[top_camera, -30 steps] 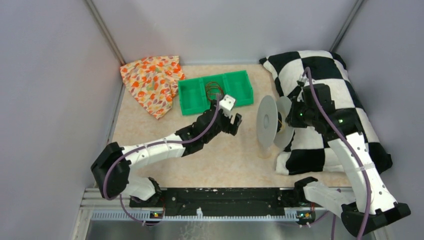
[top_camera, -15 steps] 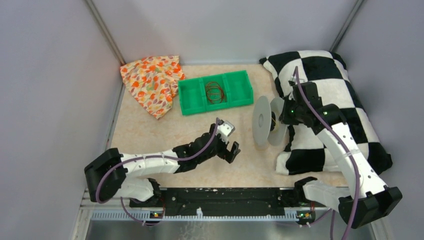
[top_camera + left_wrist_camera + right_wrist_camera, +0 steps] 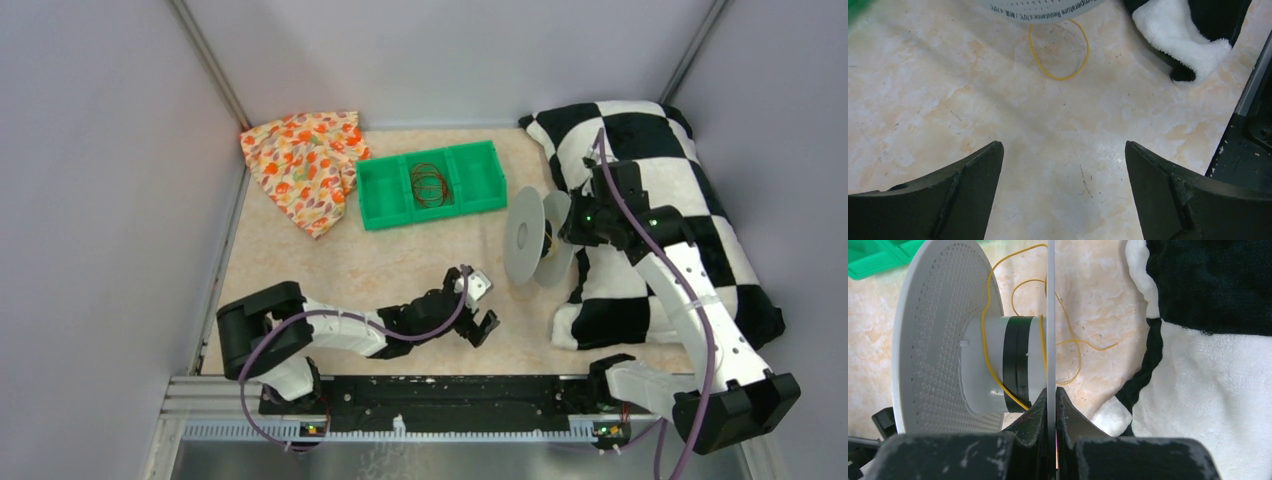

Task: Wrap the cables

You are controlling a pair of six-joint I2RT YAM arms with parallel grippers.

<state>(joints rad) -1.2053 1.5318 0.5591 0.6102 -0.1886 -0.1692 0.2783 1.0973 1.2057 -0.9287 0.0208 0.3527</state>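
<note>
My right gripper (image 3: 562, 228) holds the pale round spool (image 3: 525, 248) on edge above the table, left of the pillow. Its jaws are shut on the spool's thin near flange (image 3: 1051, 315), seen edge-on at the gripper (image 3: 1051, 392). Yellow cable (image 3: 985, 305) runs around the hub (image 3: 993, 365) and trails in loose loops (image 3: 1073, 347) beyond the flange. One yellow loop (image 3: 1058, 55) hangs down to the table under the spool's rim (image 3: 1043, 10). My left gripper (image 3: 482, 308) (image 3: 1063, 150) is low over the table near the front, open and empty.
A green three-compartment tray (image 3: 372, 195) at the back holds dark red wire loops (image 3: 428, 185) in its middle compartment. A flowered cloth (image 3: 305, 165) lies at the back left. The checkered pillow (image 3: 680, 170) fills the right side. The black base rail (image 3: 1253, 115) borders the front.
My left arm has drawn back from beside the tray to the table's front, its jaws widening. My right arm shifted the spool slightly left.
</note>
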